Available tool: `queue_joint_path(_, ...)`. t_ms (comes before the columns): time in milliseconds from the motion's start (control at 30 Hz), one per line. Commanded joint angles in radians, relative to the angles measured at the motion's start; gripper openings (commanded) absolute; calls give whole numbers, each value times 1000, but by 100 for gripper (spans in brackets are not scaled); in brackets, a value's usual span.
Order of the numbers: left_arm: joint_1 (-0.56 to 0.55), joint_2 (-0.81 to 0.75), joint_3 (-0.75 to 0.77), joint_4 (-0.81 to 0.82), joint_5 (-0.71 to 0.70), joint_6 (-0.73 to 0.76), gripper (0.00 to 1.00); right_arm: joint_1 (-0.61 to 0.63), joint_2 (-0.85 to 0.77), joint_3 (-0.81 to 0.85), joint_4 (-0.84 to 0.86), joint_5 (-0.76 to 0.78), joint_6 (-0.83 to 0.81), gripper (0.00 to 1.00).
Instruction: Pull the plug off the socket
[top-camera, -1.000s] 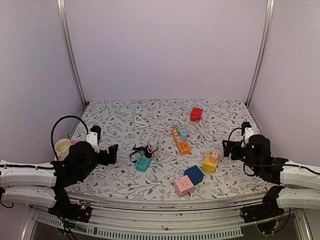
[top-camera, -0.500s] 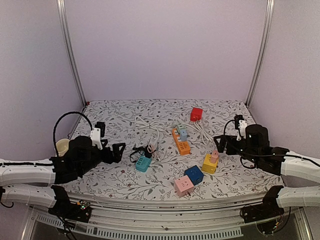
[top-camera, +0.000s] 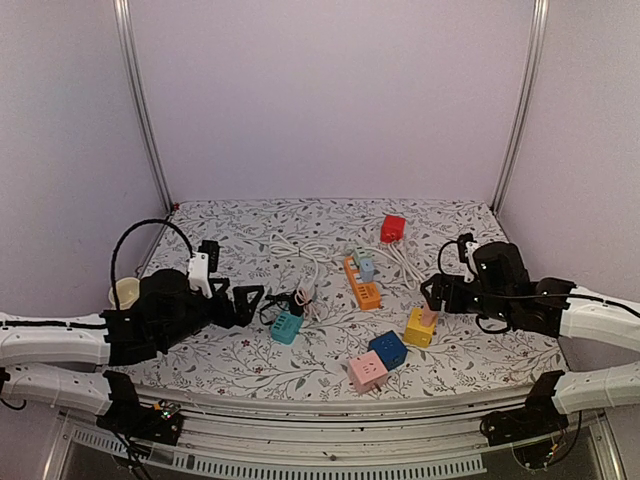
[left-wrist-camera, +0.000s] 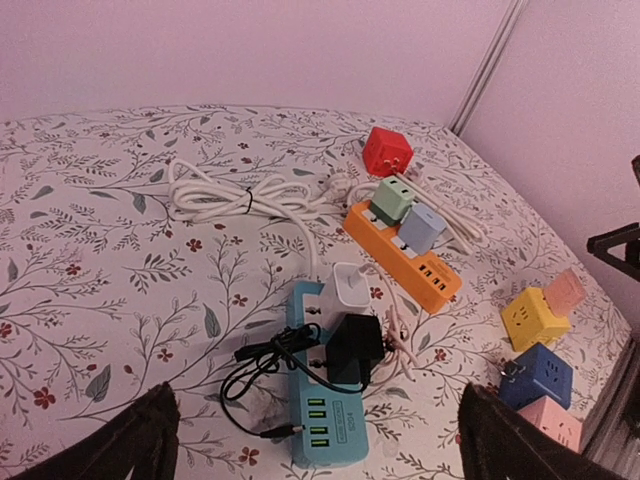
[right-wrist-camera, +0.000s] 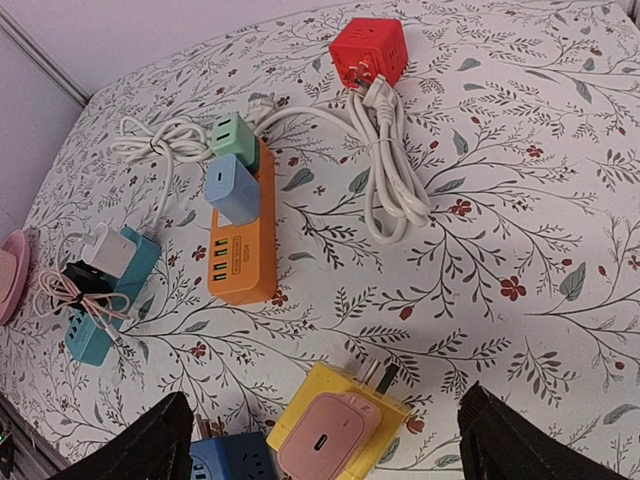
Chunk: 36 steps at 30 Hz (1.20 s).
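A teal power strip (top-camera: 285, 327) lies left of centre with a black adapter (left-wrist-camera: 355, 350) and a white charger (left-wrist-camera: 350, 285) plugged into it. My left gripper (top-camera: 245, 298) is open just left of it; in the left wrist view (left-wrist-camera: 318, 455) the strip (left-wrist-camera: 330, 420) lies between and ahead of the fingers. A yellow cube socket (top-camera: 418, 328) carries a pink plug (top-camera: 430, 310). My right gripper (top-camera: 432, 290) is open just above and behind them; in the right wrist view (right-wrist-camera: 325, 445) the pink plug (right-wrist-camera: 325, 440) on the yellow cube (right-wrist-camera: 320, 385) sits between the fingers.
An orange power strip (top-camera: 362, 285) with a green and a blue-grey plug lies at centre. A red cube (top-camera: 392, 228) with a white cable sits behind it. A blue cube (top-camera: 388, 349) and a pink cube (top-camera: 367, 372) are near the front. A cup (top-camera: 125, 292) stands at far left.
Both arms have moved inward: the left gripper right toward the teal strip, the right gripper left to just over the yellow cube and pink plug. No object has moved.
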Motion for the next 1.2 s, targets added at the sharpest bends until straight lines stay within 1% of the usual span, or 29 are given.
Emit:
queue_joint_path(0, -27, 15, 29, -2, -18, -12, 97, 33, 41, 84, -124, 64, 60, 91)
queue_joint_path(100, -34, 18, 32, -9, -27, -17, 97, 71, 81, 140, -190, 97, 85, 87)
queue_joint_path(200, -38, 16, 32, -12, -34, -20, 97, 119, 116, 215, -291, 167, 108, 85)
queue_joint_path(233, -39, 15, 32, -14, -37, -20, 97, 128, 131, 238, -332, 189, 119, 82)
queue_joint_path(333, -41, 12, 35, -18, -40, -19, 97, 146, 164, 268, -406, 220, 159, 80)
queue_joint_path(633, -42, 18, 36, -21, -49, -25, 97, 156, 126, 228, -378, 171, 254, 79)
queue_joint_path(833, -44, 18, 34, -26, -55, -32, 97, 156, 189, 243, -386, 119, 271, 78)
queue_joint_path(900, -44, 19, 35, -26, -58, -32, 97, 155, 204, 232, -380, 116, 280, 76)
queue_joint_path(933, -44, 17, 35, -27, -58, -32, 97, 155, 211, 229, -375, 114, 281, 73)
queue_joint_path(1000, -45, 16, 34, -27, -60, -32, 97, 155, 226, 233, -374, 111, 278, 64)
queue_joint_path(1067, -45, 17, 35, -29, -61, -31, 97, 156, 236, 241, -373, 101, 274, 57)
queue_joint_path(1167, -45, 17, 36, -32, -62, -31, 97, 155, 251, 247, -371, 93, 263, 51)
